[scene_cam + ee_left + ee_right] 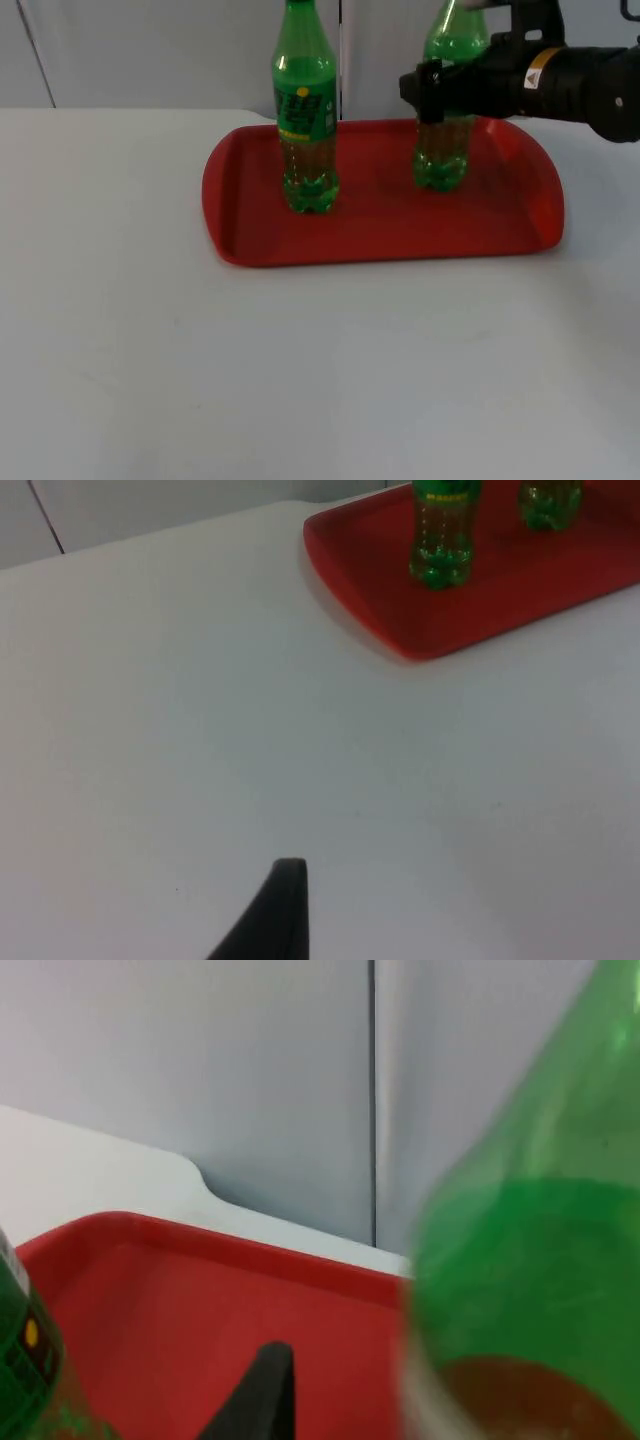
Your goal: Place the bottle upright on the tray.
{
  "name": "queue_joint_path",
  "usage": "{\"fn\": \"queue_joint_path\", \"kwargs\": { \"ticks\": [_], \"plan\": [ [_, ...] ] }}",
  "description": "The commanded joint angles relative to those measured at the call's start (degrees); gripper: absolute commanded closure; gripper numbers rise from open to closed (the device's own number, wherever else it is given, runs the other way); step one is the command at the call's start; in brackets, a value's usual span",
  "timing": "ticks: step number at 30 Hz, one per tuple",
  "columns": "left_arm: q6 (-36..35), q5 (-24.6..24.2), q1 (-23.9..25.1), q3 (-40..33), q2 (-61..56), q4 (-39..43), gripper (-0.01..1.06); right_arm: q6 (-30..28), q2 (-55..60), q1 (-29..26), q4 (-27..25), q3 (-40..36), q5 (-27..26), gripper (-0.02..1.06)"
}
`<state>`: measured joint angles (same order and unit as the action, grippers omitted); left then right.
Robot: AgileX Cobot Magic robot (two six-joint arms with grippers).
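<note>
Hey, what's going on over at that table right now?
The right gripper has its jaws around a green bottle that stands upright on the red tray. A second green bottle, with a label, already stands on the tray to its left. The left gripper waits over bare white table.

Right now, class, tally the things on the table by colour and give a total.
Green: 2, the labelled bottle standing free and the second bottle with the right gripper at it.
Red: 1, the tray.
Total: 3
</note>
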<state>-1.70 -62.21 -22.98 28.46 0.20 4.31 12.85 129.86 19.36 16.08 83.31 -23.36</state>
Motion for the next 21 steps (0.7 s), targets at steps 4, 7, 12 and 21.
{"fn": "queue_joint_path", "kwargs": {
  "ticks": [4, 7, 12, 21],
  "plan": [
    [-0.3, 0.5, -0.3, -0.2, -0.2, 0.4, 0.0, -0.3, -0.2, -0.3, 0.3, 0.3, -0.5, -0.01],
    [-0.3, 0.5, -0.3, -0.2, -0.2, 0.4, 0.0, -0.3, -0.2, -0.3, 0.3, 0.3, -0.2, -0.01],
    [-0.3, 0.5, -0.3, -0.2, -0.2, 0.4, 0.0, -0.3, -0.2, -0.3, 0.3, 0.3, 2.8, -0.01],
    [-0.3, 0.5, -0.3, -0.2, -0.2, 0.4, 0.0, 0.2, -2.6, -0.2, 0.3, 0.2, 14.7, -0.01]
  ]
}}
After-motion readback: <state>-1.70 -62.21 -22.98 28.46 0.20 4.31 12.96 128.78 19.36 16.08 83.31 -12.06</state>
